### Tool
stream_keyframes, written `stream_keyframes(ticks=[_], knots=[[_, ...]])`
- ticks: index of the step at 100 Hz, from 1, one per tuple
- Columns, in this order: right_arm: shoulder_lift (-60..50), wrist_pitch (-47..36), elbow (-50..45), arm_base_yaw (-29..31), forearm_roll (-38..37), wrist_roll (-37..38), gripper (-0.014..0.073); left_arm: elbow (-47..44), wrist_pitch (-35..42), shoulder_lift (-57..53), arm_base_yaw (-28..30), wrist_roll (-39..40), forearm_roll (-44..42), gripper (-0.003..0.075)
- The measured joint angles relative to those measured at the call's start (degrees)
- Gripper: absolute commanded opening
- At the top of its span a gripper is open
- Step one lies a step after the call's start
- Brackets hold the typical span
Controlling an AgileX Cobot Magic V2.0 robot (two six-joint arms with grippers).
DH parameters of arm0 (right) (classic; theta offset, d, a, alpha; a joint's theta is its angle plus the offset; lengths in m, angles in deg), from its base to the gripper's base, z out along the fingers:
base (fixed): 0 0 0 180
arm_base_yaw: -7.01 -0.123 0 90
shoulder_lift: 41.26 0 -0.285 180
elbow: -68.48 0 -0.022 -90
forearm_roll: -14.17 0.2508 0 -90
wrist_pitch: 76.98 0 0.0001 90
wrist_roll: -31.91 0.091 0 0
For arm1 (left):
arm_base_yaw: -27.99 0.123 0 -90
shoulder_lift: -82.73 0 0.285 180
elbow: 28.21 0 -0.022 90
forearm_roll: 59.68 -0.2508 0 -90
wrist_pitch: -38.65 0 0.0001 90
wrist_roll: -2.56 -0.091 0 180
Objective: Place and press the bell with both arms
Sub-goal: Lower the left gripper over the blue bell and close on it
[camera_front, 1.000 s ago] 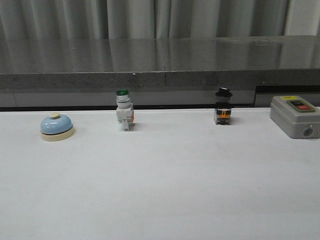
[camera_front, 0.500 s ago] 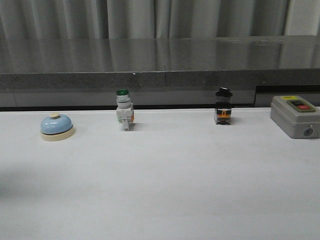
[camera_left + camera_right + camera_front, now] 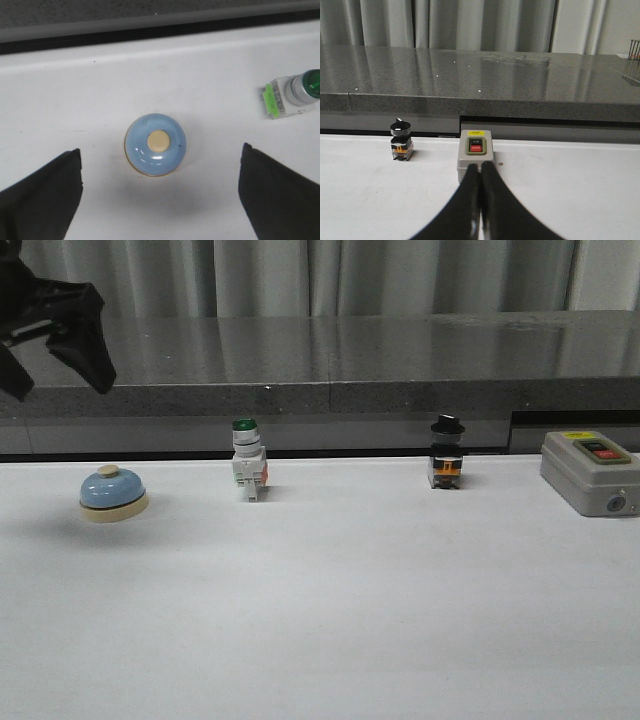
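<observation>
The bell (image 3: 113, 494), light-blue dome with cream base and button, stands on the white table at the far left. My left gripper (image 3: 55, 360) hangs open high above it at the front view's top left. In the left wrist view the bell (image 3: 155, 145) lies between and just beyond the two wide-apart black fingers (image 3: 42, 195), untouched. My right gripper (image 3: 479, 172) is shut and empty, high over the table, pointing at a grey on/off box; it is out of the front view.
A green-capped white switch (image 3: 248, 462) and a black-capped switch (image 3: 446, 454) stand along the back of the table. A grey on/off switch box (image 3: 590, 472) sits at the right. A dark stone ledge (image 3: 330, 380) runs behind the table.
My left gripper has come into the front view at the top left, above the bell. The bell and the switches have not moved.
</observation>
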Motion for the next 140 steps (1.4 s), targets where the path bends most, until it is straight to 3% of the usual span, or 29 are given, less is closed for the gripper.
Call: stream_keyframes(ticks=[42, 92, 140], knots=[[0.00, 0.00, 0.00, 0.00, 0.00, 0.00, -0.0060, 13.73, -8.68, 15.55, 0.00, 0.00, -0.50, 0.0597], [0.00, 0.00, 0.00, 0.00, 0.00, 0.00, -0.0060, 16.35, -9.17, 23.28, -0.09, 0.00, -1.53, 0.0594], [0.00, 0.00, 0.00, 0.00, 0.00, 0.00, -0.0060, 17.11, -9.93, 23.61, -0.09, 0.00, -1.53, 0.0334]])
